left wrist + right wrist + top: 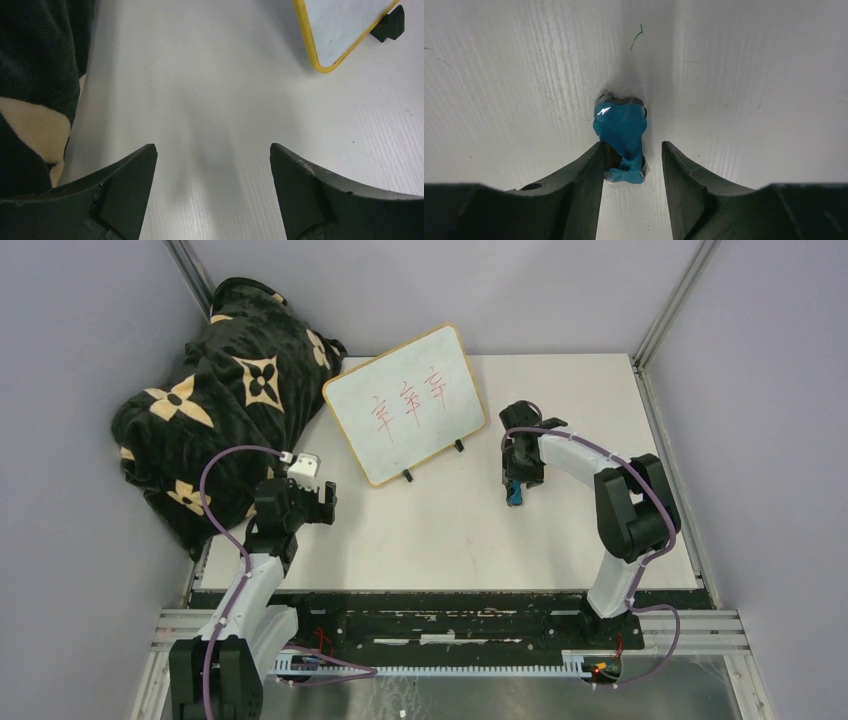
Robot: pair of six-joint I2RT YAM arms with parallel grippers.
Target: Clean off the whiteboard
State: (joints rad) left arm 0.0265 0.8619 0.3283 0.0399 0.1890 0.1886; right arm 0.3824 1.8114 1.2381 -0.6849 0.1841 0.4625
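Two arms: bolted at the near edge of the white surface (450, 540), left one on the left, both reaching away from their bases.
Left tool (212, 150): wide open with nothing between its fingers, above bare surface at the near left, with the blanket's edge just beside it.
Right tool (631, 143): pointed down at the surface right of centre, its fingers only narrowly apart.
Blue piece (619, 127): small, glossy and crumpled, sitting partly between the right tool's fingers. It touches one finger, and a thin gap shows at the other.
Whiteboard (405, 415): past both tools, toward the far middle of the surface. It stands tilted back and is turned at an angle to the surface's edges, well apart from either tool.
Feet (407, 477): two small black ones under the whiteboard's near long edge.
Frame: tan-yellow, with rounded corners.
Red marks (410, 400): three handwritten groups in a row across the white face.
Blanket (200, 400): black with cream flower shapes, heaped at the far left and hanging over the surface's left edge. The whiteboard's left corner is near it.
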